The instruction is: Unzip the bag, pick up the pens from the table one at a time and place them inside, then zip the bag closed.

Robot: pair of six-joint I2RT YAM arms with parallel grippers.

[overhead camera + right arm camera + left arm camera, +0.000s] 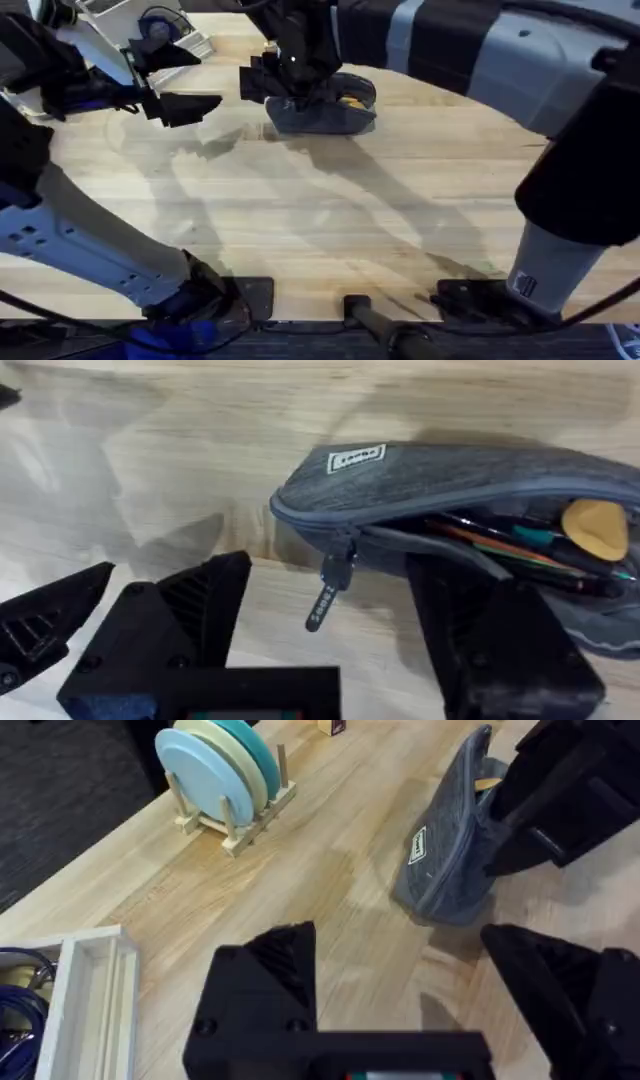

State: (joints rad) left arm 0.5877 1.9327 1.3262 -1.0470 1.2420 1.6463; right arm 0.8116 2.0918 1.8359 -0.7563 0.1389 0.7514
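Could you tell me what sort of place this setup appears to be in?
Probably a robotics lab workbench rather than a home: a wooden plank table with two arms mounted at its edge, a rack of plates set out as a prop, and an open pencil bag under the right claw.

Both arms wear grey and white shells with black joints. The left gripper (415, 990) has blocky matte-black fingers (270, 980) with ribbed inner faces; the right gripper (330, 620) matches. Blue cable gathers at the left arm's base (190, 325).
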